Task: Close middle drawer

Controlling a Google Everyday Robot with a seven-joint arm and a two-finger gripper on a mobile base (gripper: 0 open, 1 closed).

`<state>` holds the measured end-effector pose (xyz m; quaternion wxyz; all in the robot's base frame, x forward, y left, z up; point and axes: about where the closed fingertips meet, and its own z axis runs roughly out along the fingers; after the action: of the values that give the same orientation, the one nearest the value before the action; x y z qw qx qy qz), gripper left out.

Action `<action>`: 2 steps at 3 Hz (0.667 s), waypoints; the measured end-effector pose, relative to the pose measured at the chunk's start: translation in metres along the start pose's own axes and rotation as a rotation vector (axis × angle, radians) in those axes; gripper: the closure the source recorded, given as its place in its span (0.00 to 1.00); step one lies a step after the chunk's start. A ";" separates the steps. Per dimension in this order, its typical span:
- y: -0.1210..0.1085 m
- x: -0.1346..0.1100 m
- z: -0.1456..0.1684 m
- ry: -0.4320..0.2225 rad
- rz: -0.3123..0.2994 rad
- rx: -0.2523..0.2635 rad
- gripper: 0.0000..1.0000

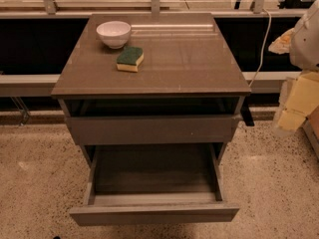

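Note:
The middle drawer (153, 214) of the grey-brown cabinet is pulled far out toward me. Its plain slab front is at the bottom of the view and its grey inside (154, 169) holds nothing. The uppermost drawer (152, 129) above it stands out a little from the cabinet body. The lowest drawer is hidden under the open one. My gripper (293, 106), pale yellow below a white arm part (306, 34), is at the right edge of the view. It is to the right of the cabinet, higher than the cabinet top, apart from the drawers.
A white bowl (114, 33) and a green-and-yellow sponge (130, 59) sit on the cabinet top (189, 59) at the back left. A low ledge and railing run behind the cabinet. A white cable (262, 44) hangs at the right. Speckled floor surrounds the cabinet.

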<state>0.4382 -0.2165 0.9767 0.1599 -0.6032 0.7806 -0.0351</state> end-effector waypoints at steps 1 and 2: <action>0.000 0.000 0.000 0.000 0.000 0.000 0.00; 0.003 -0.002 0.027 -0.029 0.009 -0.001 0.00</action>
<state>0.4438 -0.2102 0.9514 0.1711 -0.6004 0.7808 -0.0250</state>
